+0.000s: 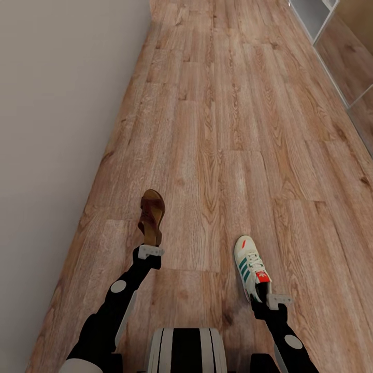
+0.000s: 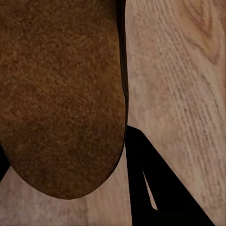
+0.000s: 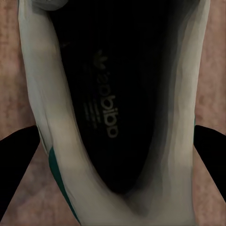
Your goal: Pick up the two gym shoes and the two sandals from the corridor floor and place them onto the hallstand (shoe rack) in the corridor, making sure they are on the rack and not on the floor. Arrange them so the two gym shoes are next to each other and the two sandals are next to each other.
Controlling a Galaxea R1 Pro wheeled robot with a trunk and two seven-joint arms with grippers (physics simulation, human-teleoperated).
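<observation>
My left gripper [image 1: 151, 242] is shut on the heel end of a dark brown sandal [image 1: 152, 211], which points away from me above the corridor floor [image 1: 217, 129]. In the left wrist view the sandal's brown footbed [image 2: 61, 94] is close up, with one black finger [image 2: 150, 188] beside it. My right gripper [image 1: 262, 293] is shut on the heel of a white gym shoe [image 1: 249, 265] with green stripes and a red tongue patch. The right wrist view looks into the shoe's dark opening [image 3: 113, 108], with black fingers [image 3: 14, 160] on either side of it.
A plain grey wall [image 1: 57, 129] runs along the left of the plank floor. A pale grey shelf unit [image 1: 311, 15] stands at the far right end, with a wood-toned panel [image 1: 347, 57] next to it. My base [image 1: 186, 349] is at the bottom centre.
</observation>
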